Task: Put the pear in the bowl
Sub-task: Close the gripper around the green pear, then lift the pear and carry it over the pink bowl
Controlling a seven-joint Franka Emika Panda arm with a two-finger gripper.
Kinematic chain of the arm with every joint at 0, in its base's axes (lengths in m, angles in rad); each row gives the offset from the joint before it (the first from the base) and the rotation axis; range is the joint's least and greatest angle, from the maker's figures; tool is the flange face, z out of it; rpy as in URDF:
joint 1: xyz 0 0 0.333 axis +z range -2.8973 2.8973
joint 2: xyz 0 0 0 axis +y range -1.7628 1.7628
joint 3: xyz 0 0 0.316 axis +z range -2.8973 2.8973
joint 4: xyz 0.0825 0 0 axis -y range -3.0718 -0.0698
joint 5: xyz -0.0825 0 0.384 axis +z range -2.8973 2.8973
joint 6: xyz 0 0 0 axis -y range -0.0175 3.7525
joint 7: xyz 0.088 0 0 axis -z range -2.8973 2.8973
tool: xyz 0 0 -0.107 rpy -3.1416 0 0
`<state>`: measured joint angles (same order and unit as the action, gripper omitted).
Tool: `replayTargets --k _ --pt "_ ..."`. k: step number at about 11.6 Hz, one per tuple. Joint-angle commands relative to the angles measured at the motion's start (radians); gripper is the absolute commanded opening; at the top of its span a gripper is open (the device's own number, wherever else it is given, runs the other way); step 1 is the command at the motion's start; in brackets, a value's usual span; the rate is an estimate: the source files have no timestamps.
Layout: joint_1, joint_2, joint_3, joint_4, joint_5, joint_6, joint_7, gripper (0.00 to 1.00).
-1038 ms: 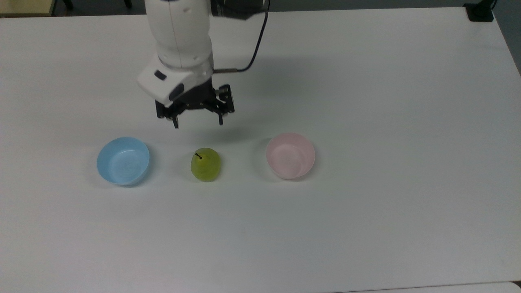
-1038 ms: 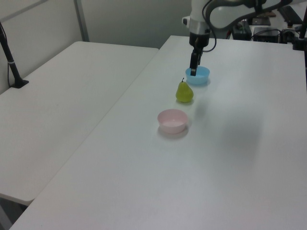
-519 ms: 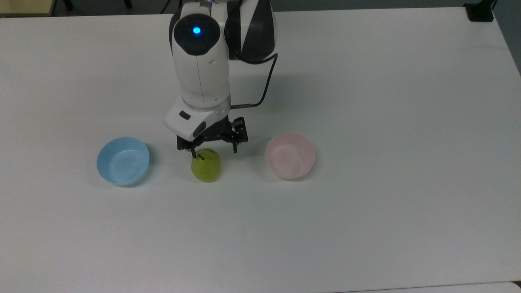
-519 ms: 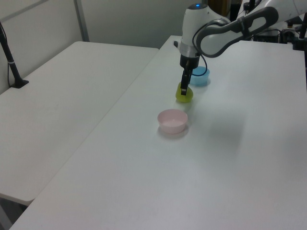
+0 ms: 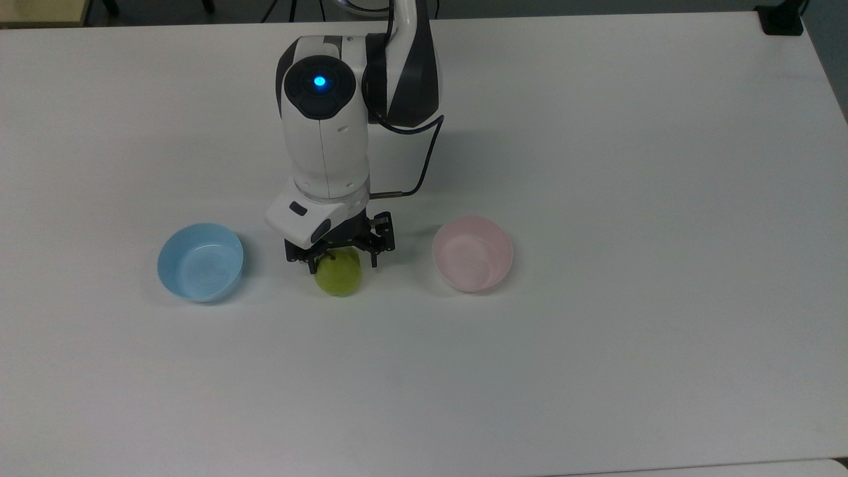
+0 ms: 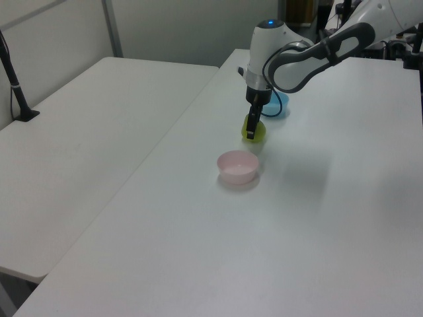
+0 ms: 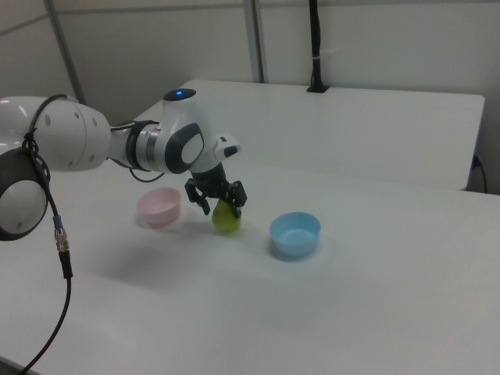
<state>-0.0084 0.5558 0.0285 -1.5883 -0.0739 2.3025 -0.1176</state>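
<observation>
The yellow-green pear stands on the white table between two bowls, its top hidden under my gripper. My gripper is low over it and open, with one finger on each side of the pear's upper part and a small gap to the fruit only on the pink bowl's side. The left view shows the pear behind the gripper; in the right view the gripper straddles the pear. The pale pink bowl sits empty to the top view's right of the pear, a short gap away.
A light blue bowl of the same size sits empty to the top view's left of the pear. The arm's cable hangs behind the wrist. A black post base stands at the table's far right corner.
The gripper came forward from behind the row of objects and dropped down over the pear, its fingers now flanking the fruit. Pear and bowls have stayed put.
</observation>
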Motion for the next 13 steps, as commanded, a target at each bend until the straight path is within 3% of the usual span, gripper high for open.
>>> replayTargets --k 1,3,4,7,13 --pt "0.007 0.007 -0.002 -0.004 -0.036 0.023 0.029 0.63" --pt "0.004 0.007 -0.004 -0.004 -0.038 0.023 0.029 0.40" --pt "0.004 0.007 -0.002 -0.004 -0.038 0.023 0.029 0.35" --pt "0.002 -0.004 -0.004 -0.004 -0.037 0.020 0.029 0.33" --pt "0.005 -0.144 -0.004 -0.004 -0.035 -0.103 0.071 0.33"
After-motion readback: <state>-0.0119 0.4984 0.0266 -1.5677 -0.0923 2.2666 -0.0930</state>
